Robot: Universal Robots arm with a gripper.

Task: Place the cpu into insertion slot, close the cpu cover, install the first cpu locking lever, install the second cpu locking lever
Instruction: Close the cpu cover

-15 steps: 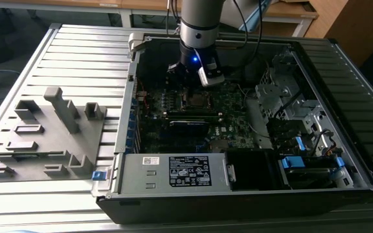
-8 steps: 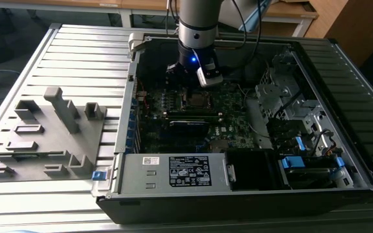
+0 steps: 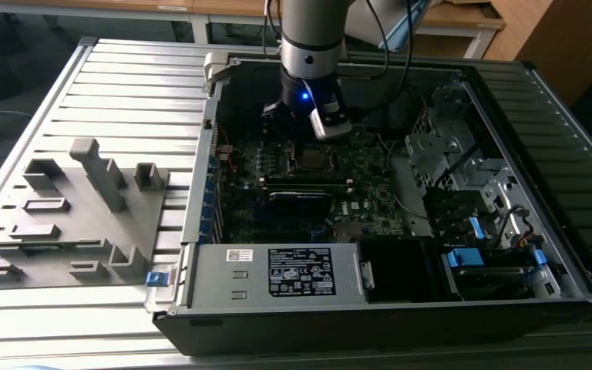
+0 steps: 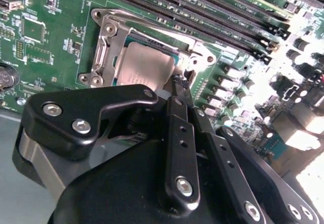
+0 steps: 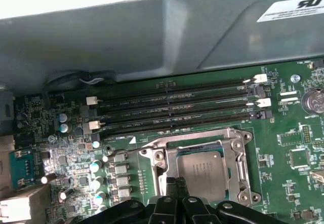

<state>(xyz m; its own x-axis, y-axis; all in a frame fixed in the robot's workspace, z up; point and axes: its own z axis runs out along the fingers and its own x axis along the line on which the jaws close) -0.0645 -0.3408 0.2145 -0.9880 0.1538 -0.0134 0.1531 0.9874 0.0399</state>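
Over the ribbed grey table [image 3: 121,85], working inside the computer case [image 3: 275,339]; finding the cpu cover [image 4: 105,41] lowered around the cpu [image 4: 144,67], seated in the insertion slot [image 4: 152,45]; poising the gripper [image 4: 178,84], pressed together, at its edge; judging slow, square pressure wisest, sparing the memory slots [image 4: 228,26].

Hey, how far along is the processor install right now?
Done: the cpu sits in the insertion slot, and the cpu cover looks lowered around it. In hand: the end effector has its tip at the cover's edge, beside the chip. Left: the two locking levers; I cannot tell whether either is latched.
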